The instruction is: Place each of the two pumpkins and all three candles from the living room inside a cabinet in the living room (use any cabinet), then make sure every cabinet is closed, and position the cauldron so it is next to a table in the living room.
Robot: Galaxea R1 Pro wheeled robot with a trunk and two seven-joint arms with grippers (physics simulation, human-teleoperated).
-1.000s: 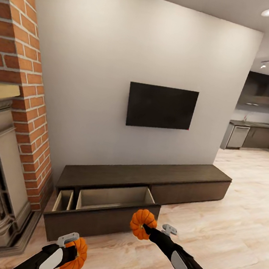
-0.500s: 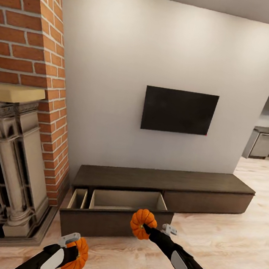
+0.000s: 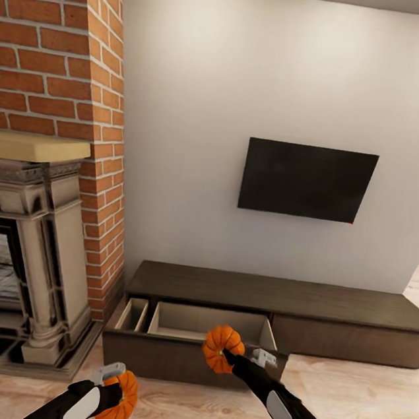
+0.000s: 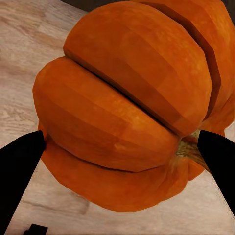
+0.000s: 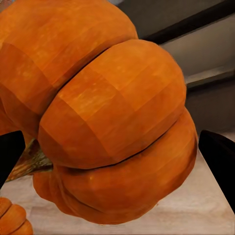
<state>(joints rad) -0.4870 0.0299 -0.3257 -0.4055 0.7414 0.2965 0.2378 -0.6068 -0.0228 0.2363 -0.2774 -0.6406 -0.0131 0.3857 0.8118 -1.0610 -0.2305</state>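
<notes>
Both tools clamped on pumpkins: left tool (image 3: 110,392) on one (image 3: 117,400), right tool (image 3: 227,356) on another (image 3: 222,348). Risk: clipping the near drawer (image 3: 206,326) front, dropping short onto floor (image 3: 355,403).

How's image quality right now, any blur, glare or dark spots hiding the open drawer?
Head view: sharp and evenly lit, no glare; the open drawer shows its pale inside clearly, its dark front in soft shade. Left wrist view: the pumpkin in the left hand crowds the frame, faceted but crisp. Right wrist view: the other pumpkin in the right hand likewise, background dim.
</notes>
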